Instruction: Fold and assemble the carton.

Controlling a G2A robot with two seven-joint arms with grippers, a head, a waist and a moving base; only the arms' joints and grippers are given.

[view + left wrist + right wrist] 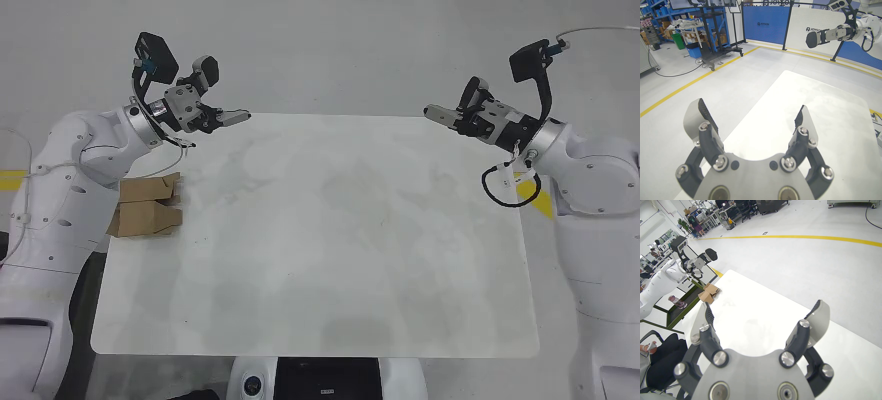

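Observation:
A brown cardboard carton (pixel 148 205) lies at the left edge of the white table (pixel 330 250), partly over the side; in the right wrist view the carton (pixel 709 292) sits at the table's far edge. My left gripper (pixel 235 117) hovers over the table's back left corner, open with nothing between its fingers (pixel 751 117). My right gripper (pixel 432 111) hangs above the back right corner, also open and empty (pixel 762 311). Both grippers are well away from the carton.
The wide middle of the table top is bare white surface. Beside the table's left edge a dark green frame (pixel 677 315) holds a pink bottle (pixel 676 302). Grey floor with yellow lines (pixel 687 83) surrounds the table.

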